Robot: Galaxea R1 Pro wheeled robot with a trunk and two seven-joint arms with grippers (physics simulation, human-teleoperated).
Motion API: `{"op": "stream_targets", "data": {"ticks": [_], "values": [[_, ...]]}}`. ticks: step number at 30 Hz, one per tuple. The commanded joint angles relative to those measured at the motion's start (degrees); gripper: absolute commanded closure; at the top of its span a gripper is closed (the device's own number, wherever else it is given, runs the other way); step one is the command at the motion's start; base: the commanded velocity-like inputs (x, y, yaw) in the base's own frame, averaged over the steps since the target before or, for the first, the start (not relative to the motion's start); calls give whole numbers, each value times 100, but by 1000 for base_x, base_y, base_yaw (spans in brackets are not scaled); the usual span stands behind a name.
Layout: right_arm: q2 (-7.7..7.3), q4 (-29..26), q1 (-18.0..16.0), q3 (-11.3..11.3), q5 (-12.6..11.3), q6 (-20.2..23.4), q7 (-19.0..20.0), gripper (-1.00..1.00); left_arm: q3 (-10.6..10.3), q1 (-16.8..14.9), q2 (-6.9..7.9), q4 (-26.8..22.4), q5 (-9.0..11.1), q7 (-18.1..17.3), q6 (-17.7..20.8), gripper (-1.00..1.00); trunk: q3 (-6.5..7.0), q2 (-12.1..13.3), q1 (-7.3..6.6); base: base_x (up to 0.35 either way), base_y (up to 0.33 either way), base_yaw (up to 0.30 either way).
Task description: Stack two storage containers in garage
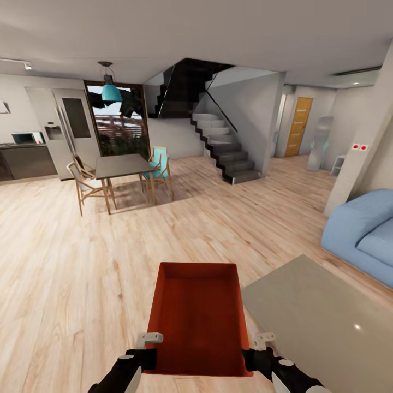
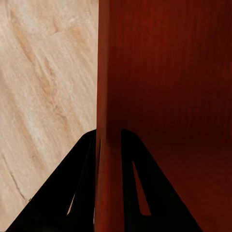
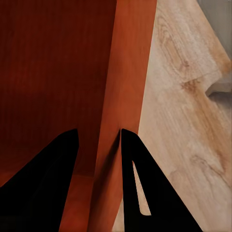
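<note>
Orange-red storage container [image 1: 197,316], one, pinched by left fingers [image 2: 82,188] and right fingers [image 3: 140,188] over wood floor [image 1: 65,262].

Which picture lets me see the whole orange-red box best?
The head view shows the storage container best: nearly all of it, open top and inside, carried over the wood floor. The left wrist view shows just one wall clamped in the left gripper; the right wrist view shows the opposite wall in the right gripper.
</note>
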Motion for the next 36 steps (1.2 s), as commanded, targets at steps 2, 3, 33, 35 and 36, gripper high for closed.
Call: {"op": "stream_targets", "data": {"ticks": [2,3,33,35,36], "values": [[-52,3,-3,74,24,-26,306,100,337,-8,304,-17,39,-4,31,100,-12,-12,7,322,0,0],[-52,2,-3,72,23,-27,306,100,337,-8,304,-17,39,-4,30,100,-12,-12,7,322,0,0],[-52,6,-3,68,22,-29,302,100,334,-8,304,-17,43,-4,38,100,-12,-12,7,322,89,0],[-52,6,-3,73,22,-28,304,100,334,-8,304,-17,42,-4,38,100,-12,-12,7,322,105,0],[-52,6,-3,74,22,-28,305,100,333,-8,304,-17,40,-4,38,100,-12,-12,7,322,104,0]]}}
